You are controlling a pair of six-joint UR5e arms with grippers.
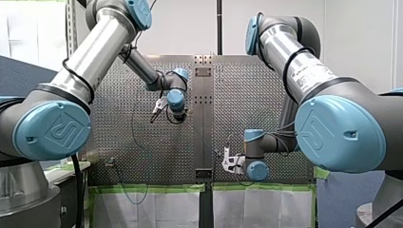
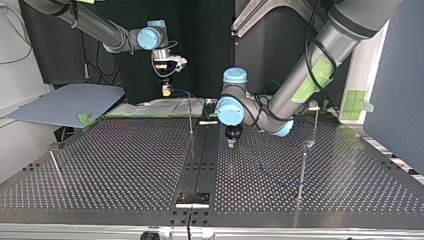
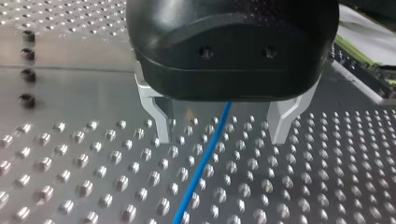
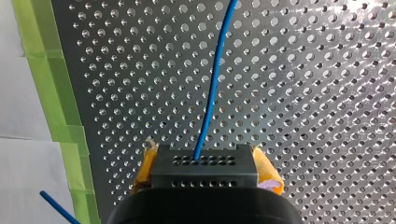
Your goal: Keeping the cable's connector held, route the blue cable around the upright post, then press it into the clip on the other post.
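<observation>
1. My right gripper [image 4: 206, 171]: yellow pads pinched on the black connector [image 4: 204, 161], one pad at each side of it.
2. Blue cable [image 4: 212, 88]: leaves the connector's face and runs away from it over the perforated table [image 4: 303, 93].
3. Green tape [image 4: 56, 93]: beside the connector, along the table's edge.
4. My left gripper [image 3: 219, 128]: well apart from the connector. Its metal fingers [image 3: 158, 119] are spread wide, and I see the cable passing between them, touching neither.
5. Thin upright post [image 2: 190, 116]: near the connector in the top view.
6. Second post [image 2: 315, 122]: small fitting at its top, well apart from the connector, beyond my left gripper.
</observation>
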